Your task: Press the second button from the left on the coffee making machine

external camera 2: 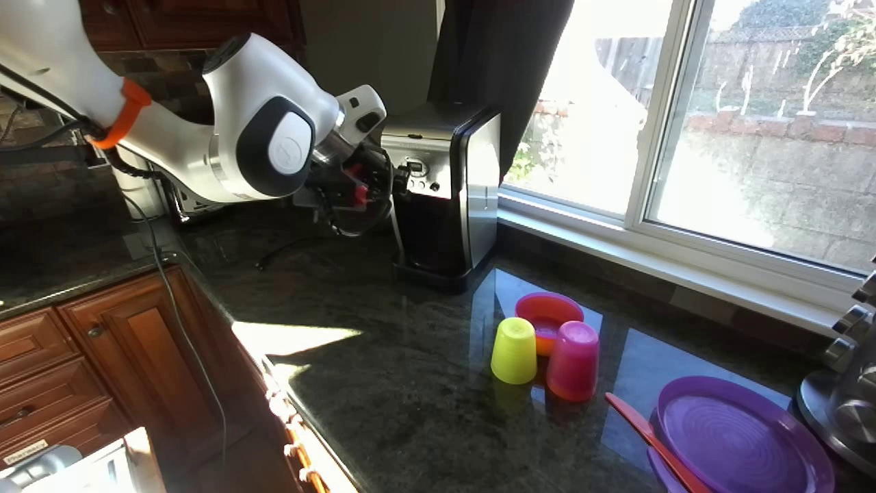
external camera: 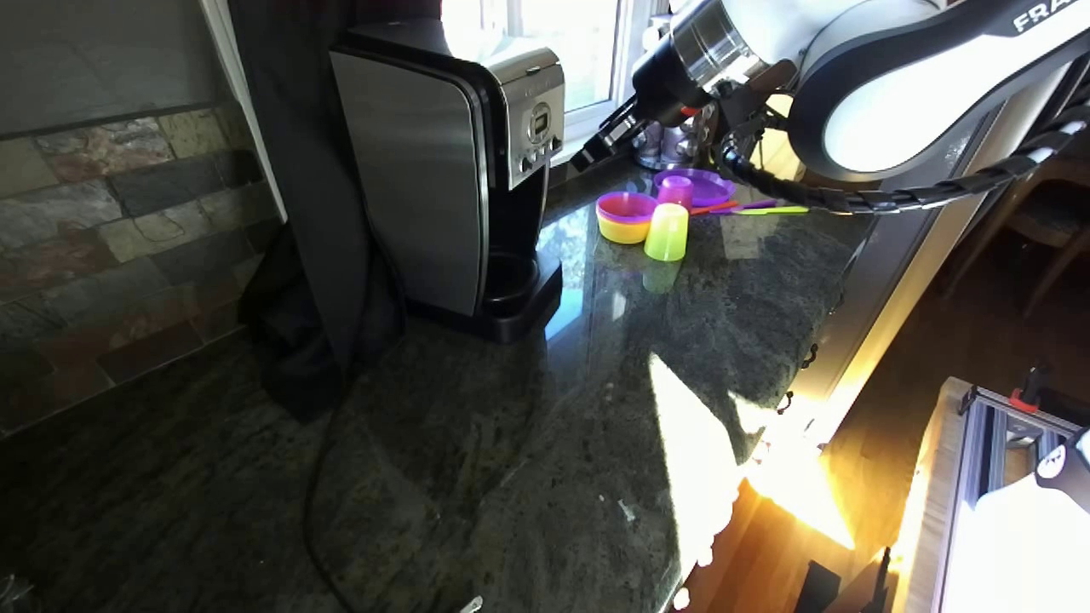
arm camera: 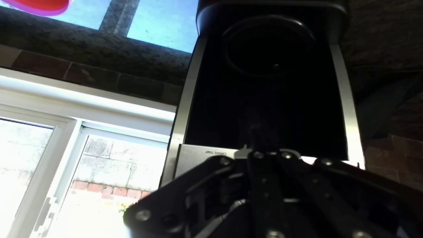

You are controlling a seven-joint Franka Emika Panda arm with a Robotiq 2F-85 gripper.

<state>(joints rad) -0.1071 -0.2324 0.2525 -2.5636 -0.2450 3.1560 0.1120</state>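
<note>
The coffee making machine [external camera: 409, 179] stands on the counter, silver-grey at the side with a black frame and base. It also shows in an exterior view [external camera 2: 482, 185]. Its silver control panel [external camera: 524, 119] has a round display with a row of small dark buttons [external camera: 536, 157] below. My gripper [external camera: 582, 160] is shut and empty, its tips a short way in front of the panel at about button height. In an exterior view the gripper [external camera 2: 404, 181] covers the panel's left part. In the wrist view the gripper [arm camera: 264, 137] hides most of the panel; the buttons are hidden there.
A yellow-green cup [external camera 2: 514, 350], a pink cup [external camera 2: 573, 359], a bowl stack [external camera 2: 549, 315] and a purple plate [external camera 2: 736, 431] stand on the dark counter [external camera 2: 410, 383]. A window [external camera 2: 753, 171] is behind. Dark cloth [external camera: 294, 170] hangs beside the machine.
</note>
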